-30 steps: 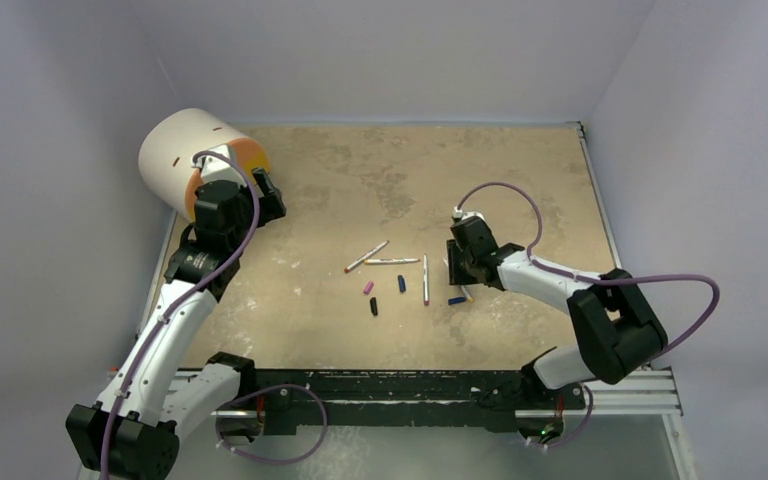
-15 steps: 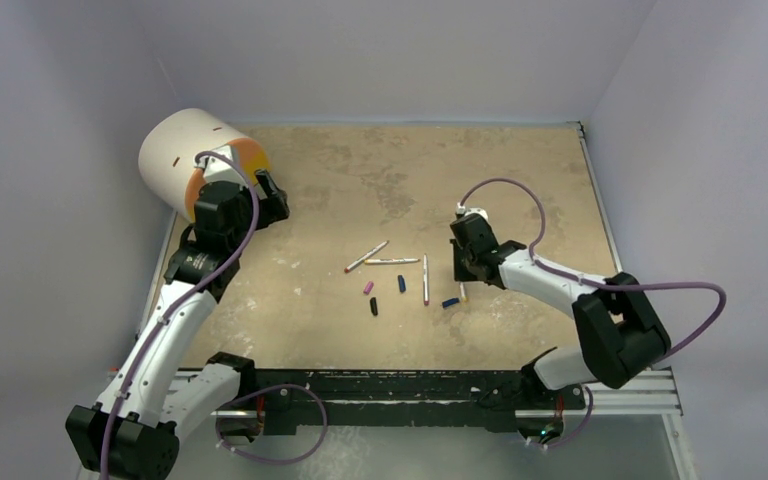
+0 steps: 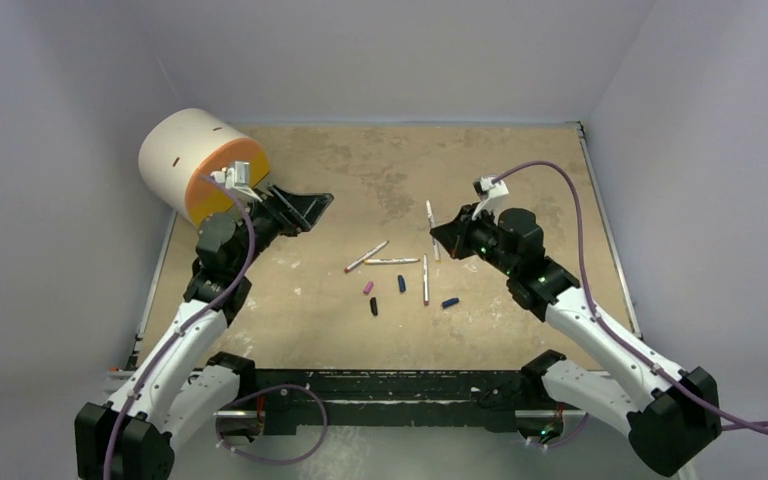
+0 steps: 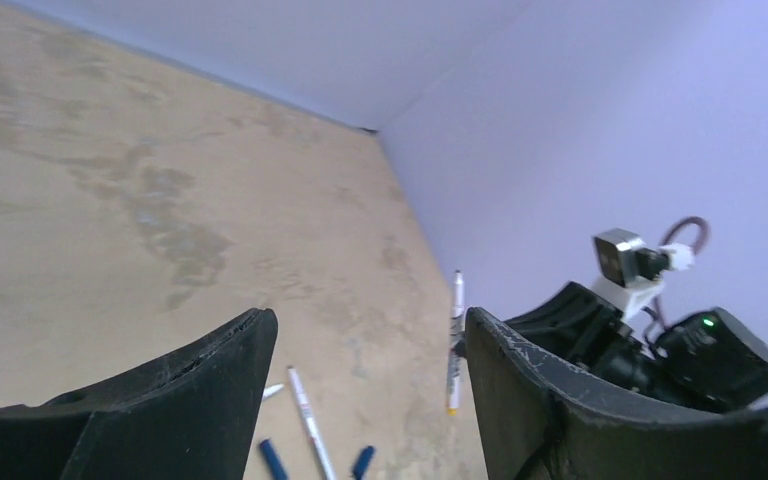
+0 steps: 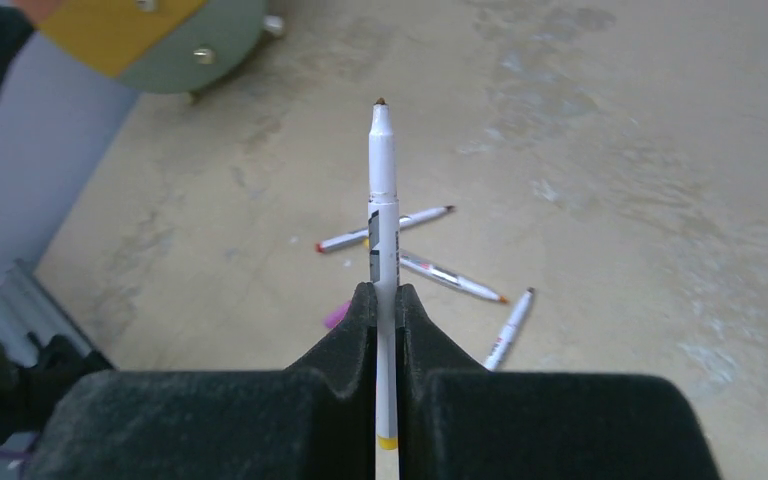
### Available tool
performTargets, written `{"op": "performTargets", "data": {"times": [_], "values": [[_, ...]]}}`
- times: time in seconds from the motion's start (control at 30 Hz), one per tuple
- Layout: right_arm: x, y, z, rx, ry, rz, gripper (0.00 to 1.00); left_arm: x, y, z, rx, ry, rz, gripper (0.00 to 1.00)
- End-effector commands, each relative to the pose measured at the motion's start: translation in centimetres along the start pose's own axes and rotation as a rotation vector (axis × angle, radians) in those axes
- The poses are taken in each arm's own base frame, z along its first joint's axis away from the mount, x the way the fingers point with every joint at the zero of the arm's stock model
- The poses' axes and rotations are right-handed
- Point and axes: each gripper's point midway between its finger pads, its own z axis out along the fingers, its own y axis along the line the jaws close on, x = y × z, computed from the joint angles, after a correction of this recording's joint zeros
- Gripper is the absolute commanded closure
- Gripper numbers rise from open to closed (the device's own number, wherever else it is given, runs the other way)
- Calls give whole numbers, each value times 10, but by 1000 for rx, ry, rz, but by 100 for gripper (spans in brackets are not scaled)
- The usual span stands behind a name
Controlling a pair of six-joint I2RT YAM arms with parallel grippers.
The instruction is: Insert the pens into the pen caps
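Observation:
My right gripper (image 3: 437, 233) is shut on a white pen (image 3: 430, 222) and holds it above the table; in the right wrist view the pen (image 5: 383, 190) stands between the pads (image 5: 360, 320), dark tip forward, yellow end behind. Three more pens (image 3: 366, 256) (image 3: 392, 261) (image 3: 425, 280) lie mid-table. In front of them lie a pink cap (image 3: 368, 287), a dark blue cap (image 3: 401, 283), a black cap (image 3: 373, 306) and a second dark blue cap (image 3: 450, 302). My left gripper (image 3: 317, 211) is open and empty, raised left of the pens; its wrist view (image 4: 370, 330) shows the held pen (image 4: 455, 340).
A large white cylinder with an orange face (image 3: 195, 160) stands at the back left, right behind the left arm. The table's metal rail (image 3: 600, 385) runs along the near edge. Purple cables loop off both wrists.
My right gripper has picked the pen up from beside the right blue cap and lifted it back and up. My left arm has swung its gripper out toward the table's middle.

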Motion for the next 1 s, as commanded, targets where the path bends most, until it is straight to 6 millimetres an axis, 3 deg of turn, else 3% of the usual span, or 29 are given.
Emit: {"op": "performTargets", "data": {"times": [0.0,0.2,0.43,0.73,0.97], "values": [[-26,58,-16,-288,-87,-29,100,-11,-77,-5,344,-19,-40,32],[-49,89,-30,-377,-131,-87,100,11,-108,2,456,33,-40,27],[-68,114,-41,-460,-177,-102,100,38,-111,20,427,72,-4,25],[-69,125,-42,-497,-173,-107,100,59,-122,36,422,104,41,26],[-68,127,-44,-502,-169,-106,100,78,-137,39,465,139,77,33]]}}
